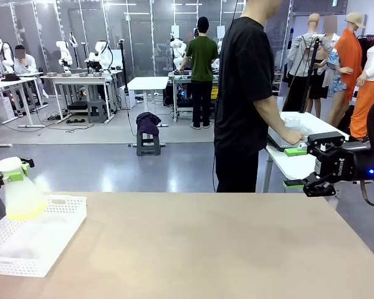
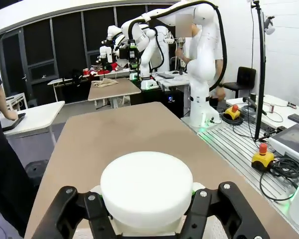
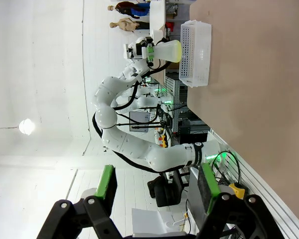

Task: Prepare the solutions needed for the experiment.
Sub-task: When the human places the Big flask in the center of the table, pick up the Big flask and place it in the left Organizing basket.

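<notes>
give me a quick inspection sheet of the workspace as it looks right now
surface: tan table, bare across the middle and right.
job's things: frosted conical flask held by its neck above the white perforated tray at the table's left edge; a shallow pale yellow solution sits in its bottom; white cap on top.
clutter: nothing seen on the table besides the tray.
grippers: left gripper shut on the flask neck; right gripper open, holding nothing, hovering off the table's right edge.
cables: black cable looping off the right arm's wrist.
surroundings: person in black at a white side table, turned away; other benches and arms farther back.
</notes>
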Robot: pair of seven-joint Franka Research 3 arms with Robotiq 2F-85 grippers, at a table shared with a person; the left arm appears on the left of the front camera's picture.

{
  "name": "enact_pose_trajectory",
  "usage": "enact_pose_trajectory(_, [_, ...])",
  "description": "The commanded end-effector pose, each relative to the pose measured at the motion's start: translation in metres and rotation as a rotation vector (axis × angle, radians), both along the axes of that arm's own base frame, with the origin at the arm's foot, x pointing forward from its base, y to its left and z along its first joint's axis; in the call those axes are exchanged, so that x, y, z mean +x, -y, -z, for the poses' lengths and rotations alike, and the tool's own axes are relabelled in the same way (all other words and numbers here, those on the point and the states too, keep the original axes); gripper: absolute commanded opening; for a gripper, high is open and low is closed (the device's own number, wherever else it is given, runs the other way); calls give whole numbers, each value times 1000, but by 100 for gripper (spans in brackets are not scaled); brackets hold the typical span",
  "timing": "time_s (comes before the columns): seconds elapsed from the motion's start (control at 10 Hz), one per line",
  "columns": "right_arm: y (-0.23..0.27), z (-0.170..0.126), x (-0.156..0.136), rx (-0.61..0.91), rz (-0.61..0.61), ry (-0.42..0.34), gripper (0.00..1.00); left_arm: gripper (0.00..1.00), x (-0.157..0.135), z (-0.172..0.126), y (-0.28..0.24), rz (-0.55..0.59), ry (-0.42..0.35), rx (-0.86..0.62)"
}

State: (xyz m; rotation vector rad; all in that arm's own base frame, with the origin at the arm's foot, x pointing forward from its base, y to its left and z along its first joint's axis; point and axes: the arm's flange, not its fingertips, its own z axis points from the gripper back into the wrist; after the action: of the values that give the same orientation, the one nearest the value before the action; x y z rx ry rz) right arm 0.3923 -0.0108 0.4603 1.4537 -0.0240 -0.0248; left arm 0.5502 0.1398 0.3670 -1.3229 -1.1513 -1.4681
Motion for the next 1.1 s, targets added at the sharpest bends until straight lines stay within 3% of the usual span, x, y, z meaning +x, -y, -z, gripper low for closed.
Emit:
enact_pose_trajectory(0.0, [0,-2,0,12,1,10,83,0,12,5,-3,29,20,-34])
enact_pose_trajectory(0.6, [0,-2,0,12,1,10,83,0,36,63,1,63,-59,28])
enact_pose_trajectory(1.0, [0,-2,0,12,1,10,83,0,40,81,11,58,-95,50])
